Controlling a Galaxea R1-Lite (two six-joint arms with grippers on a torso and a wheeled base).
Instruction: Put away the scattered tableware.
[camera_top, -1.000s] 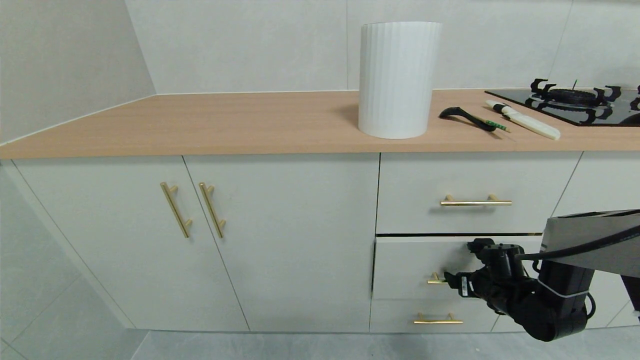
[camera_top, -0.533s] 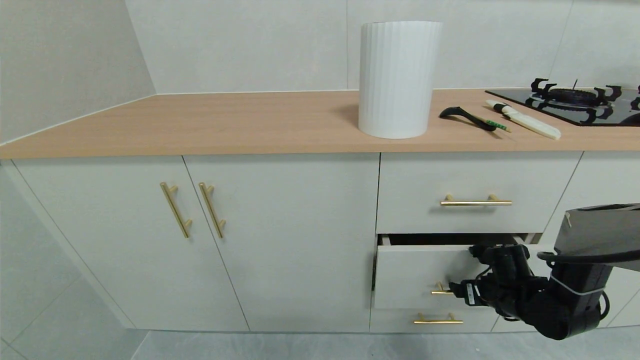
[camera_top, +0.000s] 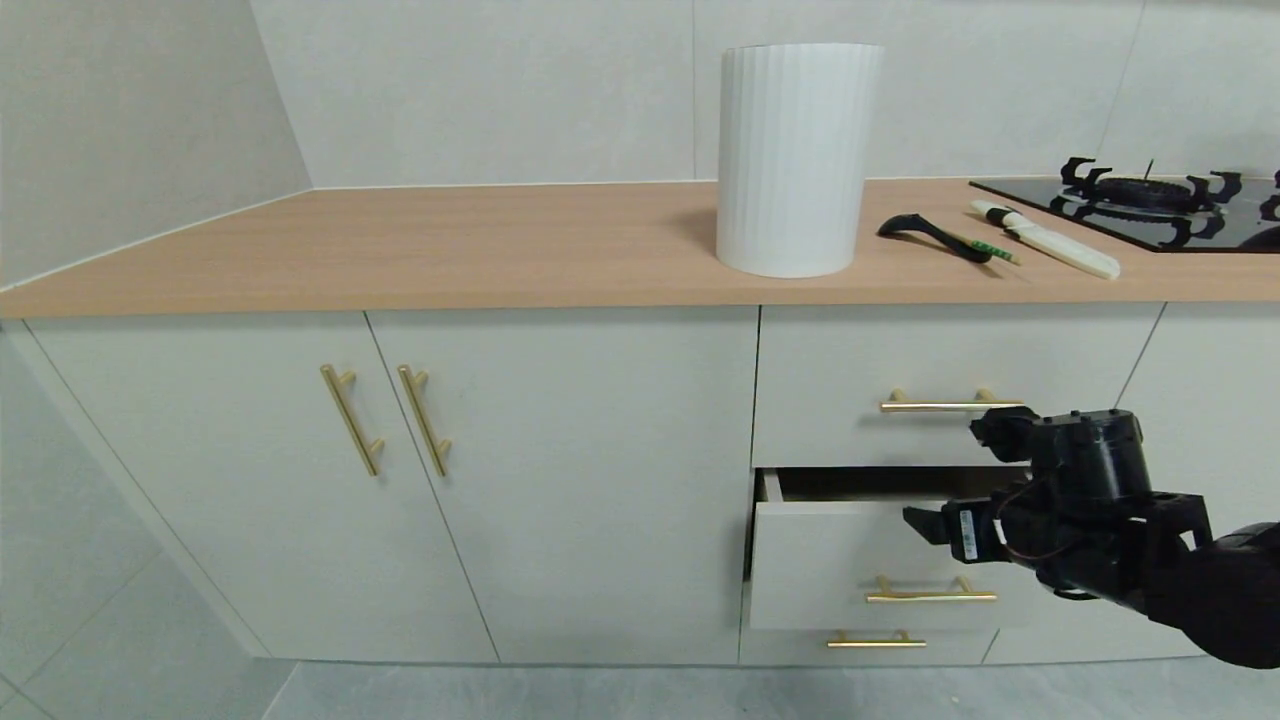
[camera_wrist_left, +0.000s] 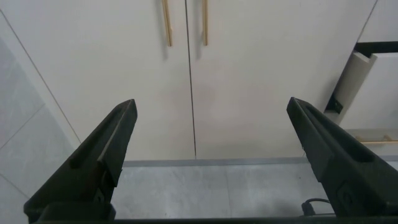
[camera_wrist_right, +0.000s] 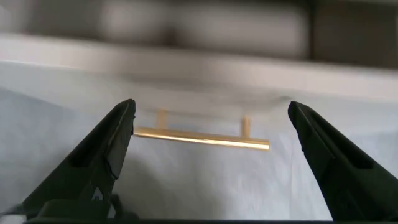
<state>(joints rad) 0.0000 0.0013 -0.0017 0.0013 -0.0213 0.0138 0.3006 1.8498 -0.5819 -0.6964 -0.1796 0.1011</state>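
Wood counter (camera_top: 450, 240) over pale cabinets; middle drawer (camera_top: 830, 560) stands partly out.
Head view: black spoon (camera_top: 930, 232) and white knife (camera_top: 1050, 245) lie on the counter between ribbed white canister (camera_top: 795, 160) and hob (camera_top: 1150, 205) (well apart from the drawer); right gripper (camera_top: 950, 472) hangs before the drawer, above its handle (camera_top: 930, 596), fingers spread, empty; left wrist view: left gripper (camera_wrist_left: 210, 109) gapes wide, empty, facing cabinet doors (camera_wrist_left: 249, 81); right wrist view: spread fingers frame that handle.
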